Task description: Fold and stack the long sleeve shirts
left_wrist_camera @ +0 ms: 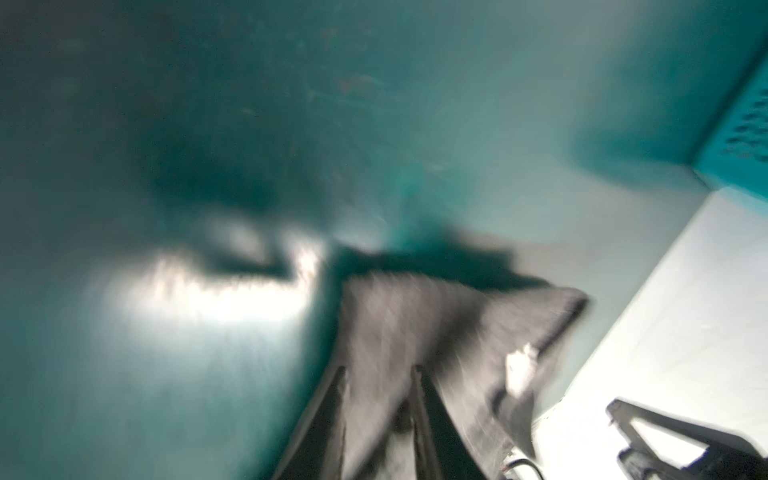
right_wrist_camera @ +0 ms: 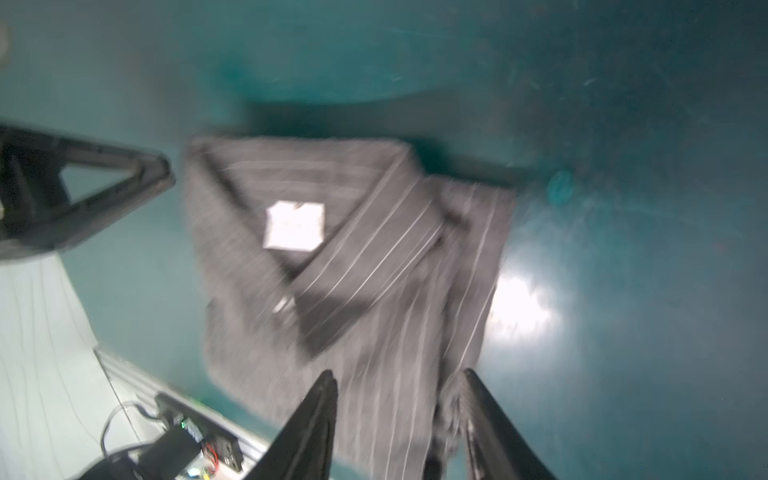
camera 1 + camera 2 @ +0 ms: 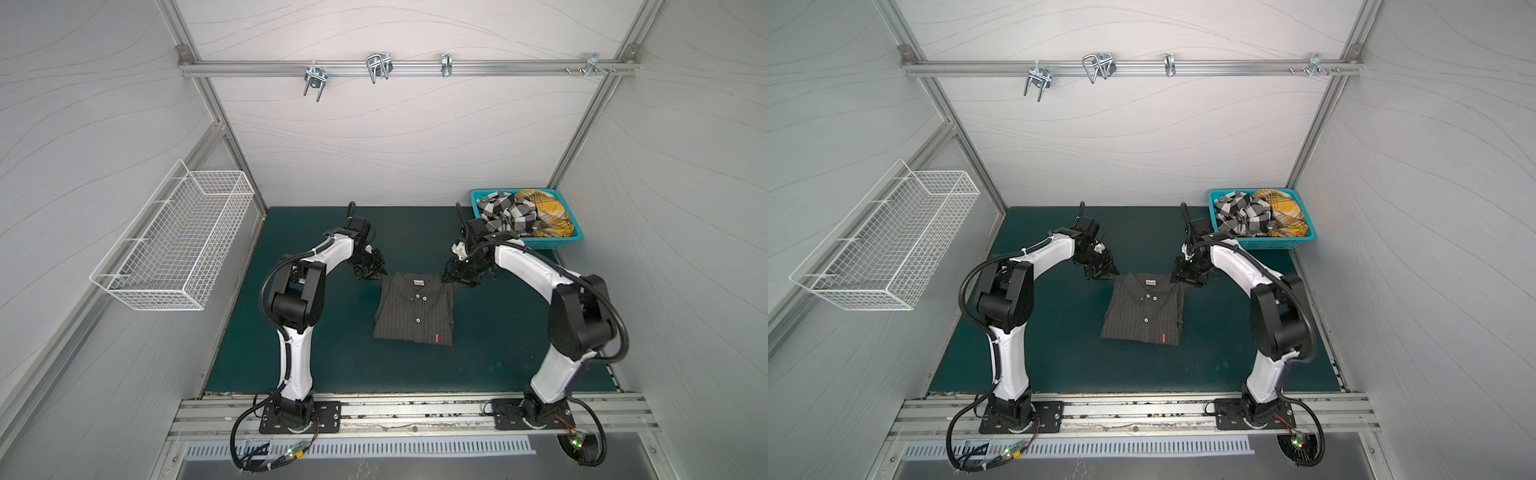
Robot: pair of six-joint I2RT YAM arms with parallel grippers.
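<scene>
Right pincer (image 2: 399, 374) parted, pinstriped shirt (image 2: 374, 270), white label (image 2: 294, 226)

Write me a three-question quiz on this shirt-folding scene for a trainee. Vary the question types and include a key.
1. True or false: the grey pinstriped shirt lies folded on the green mat.
2. How many shirts are in the teal basket? A one, B two, C three.
3. Fill in: in both top views, the basket sits at the mat's far ___ corner.

Key: 1 true; 2 B; 3 right.
</scene>
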